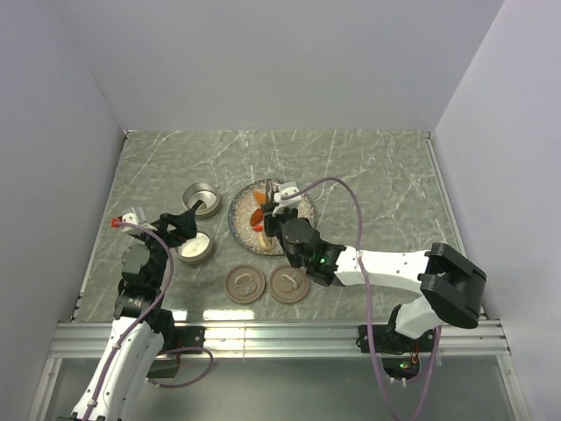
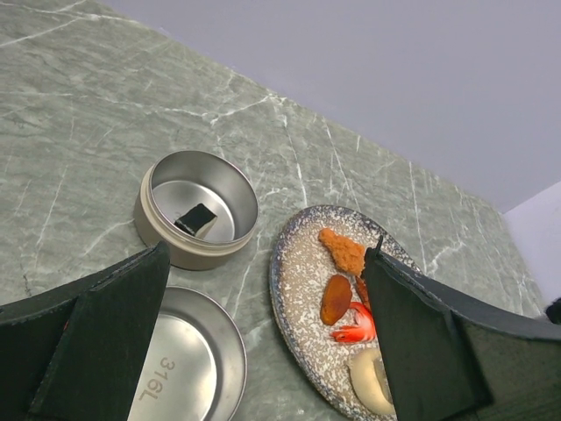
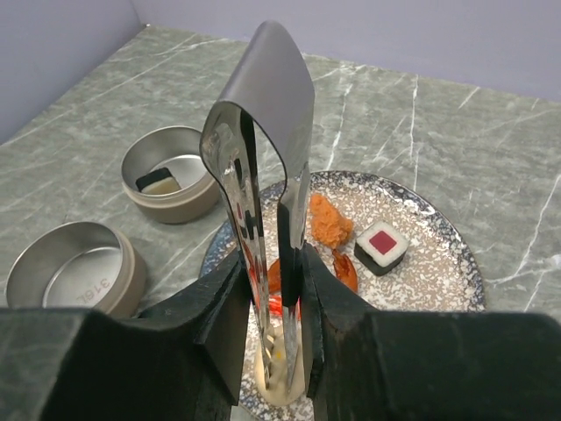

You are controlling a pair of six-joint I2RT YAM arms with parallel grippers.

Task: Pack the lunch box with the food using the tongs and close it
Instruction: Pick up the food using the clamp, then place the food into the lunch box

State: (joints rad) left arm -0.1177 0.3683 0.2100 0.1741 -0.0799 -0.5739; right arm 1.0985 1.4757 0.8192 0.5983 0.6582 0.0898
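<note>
The right tool [image 3: 279,294] grips the tongs [image 3: 267,88] over the speckled plate [image 3: 443,263] of food [image 3: 329,219], while the left tool [image 2: 267,338] gapes wide and empty above a steel tin [image 2: 188,368].

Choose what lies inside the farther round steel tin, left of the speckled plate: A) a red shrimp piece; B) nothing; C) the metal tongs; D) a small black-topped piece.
D: a small black-topped piece lies alone on the bottom of the farther round steel tin.

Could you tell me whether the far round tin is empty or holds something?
Not empty: the far tin holds one dark piece with a pale side, lying on its bottom.
</note>
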